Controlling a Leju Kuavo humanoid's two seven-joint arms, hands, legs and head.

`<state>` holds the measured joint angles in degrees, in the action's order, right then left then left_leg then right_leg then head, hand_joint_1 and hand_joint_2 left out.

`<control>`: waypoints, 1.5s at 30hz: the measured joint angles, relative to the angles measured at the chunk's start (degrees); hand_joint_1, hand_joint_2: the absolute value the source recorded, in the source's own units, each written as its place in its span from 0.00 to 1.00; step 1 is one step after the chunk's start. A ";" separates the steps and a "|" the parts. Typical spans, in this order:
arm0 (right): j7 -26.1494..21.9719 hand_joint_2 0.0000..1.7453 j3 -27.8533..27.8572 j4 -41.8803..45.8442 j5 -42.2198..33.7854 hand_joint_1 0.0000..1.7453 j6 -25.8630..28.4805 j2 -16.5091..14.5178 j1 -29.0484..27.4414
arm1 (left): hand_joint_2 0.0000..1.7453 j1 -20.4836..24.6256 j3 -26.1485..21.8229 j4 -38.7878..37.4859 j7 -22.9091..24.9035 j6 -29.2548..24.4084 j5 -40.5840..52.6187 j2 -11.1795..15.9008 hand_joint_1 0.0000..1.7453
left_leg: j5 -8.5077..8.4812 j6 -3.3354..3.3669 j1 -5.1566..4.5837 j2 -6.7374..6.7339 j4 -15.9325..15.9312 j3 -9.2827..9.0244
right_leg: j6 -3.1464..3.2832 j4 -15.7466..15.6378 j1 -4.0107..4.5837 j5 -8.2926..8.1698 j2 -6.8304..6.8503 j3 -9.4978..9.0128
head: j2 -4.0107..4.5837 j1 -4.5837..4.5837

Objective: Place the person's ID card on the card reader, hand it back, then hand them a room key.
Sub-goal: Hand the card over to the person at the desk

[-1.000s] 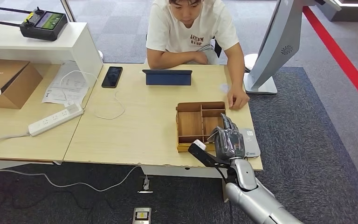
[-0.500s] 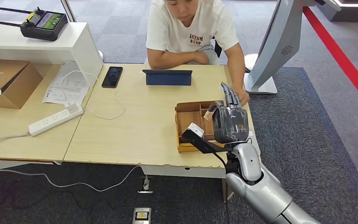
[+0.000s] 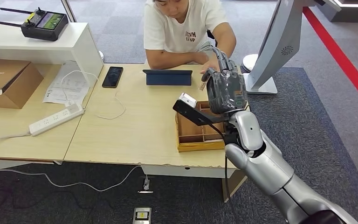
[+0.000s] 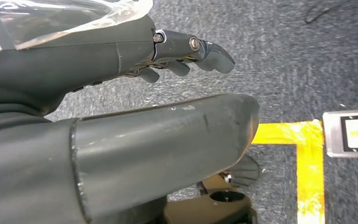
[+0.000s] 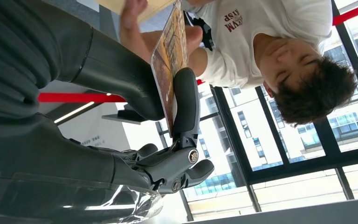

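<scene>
My right hand (image 3: pixel 224 88) is raised above the table's far right part, in front of the person (image 3: pixel 184 28). It pinches a thin patterned card (image 5: pixel 170 60) between its thumb and a finger, and the card's edge shows in the head view (image 3: pixel 204 75). The person's hand (image 3: pixel 212 63) reaches toward the card, close to my fingertips; contact cannot be told. The wooden compartment tray (image 3: pixel 193 137) lies on the table below my forearm. My left hand (image 4: pixel 182 51) hangs over the carpet with its fingers stretched out and nothing in it.
A blue tablet case (image 3: pixel 168 77), a phone (image 3: pixel 112 76) with a white cable, a power strip (image 3: pixel 56 119), papers and a cardboard box (image 3: pixel 4 81) lie on the tables. A grey kiosk base (image 3: pixel 261 86) stands right of the table. Yellow floor tape (image 4: pixel 307 154) is underfoot.
My right hand has risen from the tray and moved away from me toward the person, carrying the card. The person's hand left the table's right edge and came up to meet it.
</scene>
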<state>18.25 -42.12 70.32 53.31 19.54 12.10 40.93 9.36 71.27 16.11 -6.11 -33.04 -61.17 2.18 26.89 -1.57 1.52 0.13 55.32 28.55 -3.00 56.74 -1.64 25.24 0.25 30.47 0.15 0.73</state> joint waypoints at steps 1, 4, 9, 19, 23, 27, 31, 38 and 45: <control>-0.09 1.00 -0.29 -1.34 -0.26 1.00 -0.52 -0.47 1.18 | 0.00 0.27 0.17 0.00 0.23 0.08 0.26 0.01 0.00 | 0.00 0.00 0.00 0.00 0.00 0.01 | 0.00 0.00 0.00 -0.01 0.00 0.00 | 0.00 0.00; -0.41 1.00 -1.42 -6.27 -0.83 1.00 -2.13 -2.15 4.50 | 0.00 1.01 0.51 0.00 0.84 0.13 1.14 0.00 0.00 | -0.01 0.01 0.00 0.01 0.00 0.02 | 0.01 0.01 0.00 -0.02 0.00 0.01 | 0.00 0.01; -0.60 1.00 -3.19 -14.17 -2.01 1.00 -2.98 -4.82 8.44 | 0.00 1.71 0.68 0.00 1.91 0.17 2.36 0.01 0.00 | -0.01 0.01 0.00 0.02 0.00 0.01 | 0.01 0.01 0.00 -0.02 0.01 0.01 | 0.00 0.01; -1.32 1.00 -5.50 -25.46 -3.10 1.00 -3.33 -7.77 11.95 | 0.00 1.78 1.24 0.00 2.72 0.32 2.99 0.03 0.00 | -0.02 0.01 0.00 0.02 0.01 0.03 | 0.01 0.01 0.00 -0.02 0.01 0.04 | 0.00 0.01; -2.35 1.00 -6.20 -28.26 -3.61 0.63 -2.38 -8.68 12.59 | 0.00 1.76 1.45 0.00 2.90 0.40 3.21 0.05 0.00 | -0.01 0.01 0.00 0.00 0.01 0.05 | 0.01 0.02 0.00 -0.03 0.00 0.08 | 0.00 0.01; -3.00 1.00 -6.93 -30.61 -4.30 0.00 -0.62 -9.67 13.59 | 0.00 1.73 1.45 0.00 2.90 0.39 3.62 0.06 0.00 | -0.01 0.01 0.00 0.01 0.01 0.07 | 0.02 0.02 0.01 -0.02 0.01 0.10 | 0.00 0.01; -4.17 1.00 -7.74 -32.21 -5.50 0.00 2.36 -10.30 14.30 | 0.00 1.72 1.45 0.00 2.88 0.40 4.25 0.09 0.00 | -0.01 0.01 0.00 0.00 0.01 0.07 | 0.02 0.02 0.01 -0.02 0.00 0.11 | 0.00 0.01; -9.25 0.50 -7.99 -30.43 -12.47 0.00 9.30 -10.17 14.75 | 0.00 1.32 1.36 0.00 1.99 0.07 4.03 0.23 0.00 | -0.02 0.01 0.00 -0.01 0.02 0.04 | 0.02 0.02 0.00 -0.03 0.00 0.11 | 0.00 0.02; -12.32 1.00 -3.91 -14.63 -23.23 0.00 14.49 -5.76 10.24 | 0.00 -0.61 -0.03 -0.02 -0.31 -0.75 2.57 0.26 0.00 | 0.02 0.01 0.00 -0.01 0.05 0.04 | 0.02 0.00 0.00 -0.01 0.00 0.14 | 0.00 0.00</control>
<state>5.93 -46.03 55.69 30.08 34.03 6.33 51.17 8.75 71.23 16.09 -6.42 -33.80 -58.60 2.44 26.90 -1.56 1.52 0.12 55.37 28.59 -2.98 56.74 -1.63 25.23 0.25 30.61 0.15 0.73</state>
